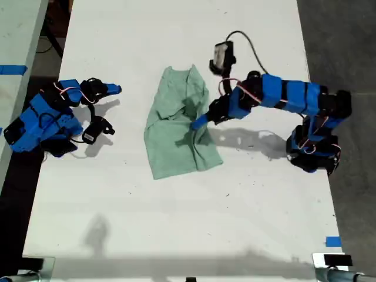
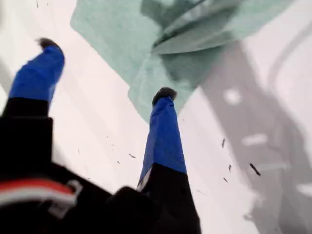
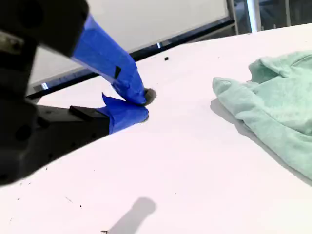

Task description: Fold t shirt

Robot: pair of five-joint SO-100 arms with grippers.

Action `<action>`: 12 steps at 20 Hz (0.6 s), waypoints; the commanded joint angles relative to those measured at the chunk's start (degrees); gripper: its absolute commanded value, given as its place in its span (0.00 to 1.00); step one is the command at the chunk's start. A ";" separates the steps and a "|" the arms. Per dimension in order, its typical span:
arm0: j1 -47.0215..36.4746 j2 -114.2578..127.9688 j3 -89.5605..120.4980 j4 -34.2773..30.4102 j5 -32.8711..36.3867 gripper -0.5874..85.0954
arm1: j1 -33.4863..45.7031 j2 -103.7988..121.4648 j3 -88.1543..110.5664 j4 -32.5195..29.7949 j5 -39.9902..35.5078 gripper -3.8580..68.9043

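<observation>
Pale mint-green wrinkled cloth t shirt (image 1: 179, 123) was partly folded; my first gripper (image 2: 105, 73), jaws wide, was poised over its edge for pinching; my second gripper (image 3: 139, 105), nearly closed, was parked beside it.

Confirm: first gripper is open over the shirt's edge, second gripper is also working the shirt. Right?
Not quite. My second gripper is shut and off the t shirt, resting apart on the bare table, as the exterior view shows. My first gripper is open at the shirt's edge.
</observation>
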State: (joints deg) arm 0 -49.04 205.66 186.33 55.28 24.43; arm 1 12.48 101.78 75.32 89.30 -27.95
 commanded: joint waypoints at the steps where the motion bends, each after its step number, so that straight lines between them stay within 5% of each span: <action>1: -0.62 0.53 2.02 0.09 -0.62 0.00 | 5.27 24.35 21.09 -3.25 1.41 0.06; 6: -0.53 0.53 2.02 0.09 -0.62 0.00 | 13.97 77.61 80.51 -23.03 -3.87 0.06; 8: -0.44 0.53 2.02 0.00 -0.62 0.00 | 14.85 99.93 98.61 -18.90 -5.27 0.07; 12: 0.00 0.53 2.02 0.09 -0.79 0.00 | 16.44 98.96 102.66 -13.54 -5.45 0.07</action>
State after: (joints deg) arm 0 -49.04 205.66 186.33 55.28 24.43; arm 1 28.65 199.42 174.46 74.97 -32.43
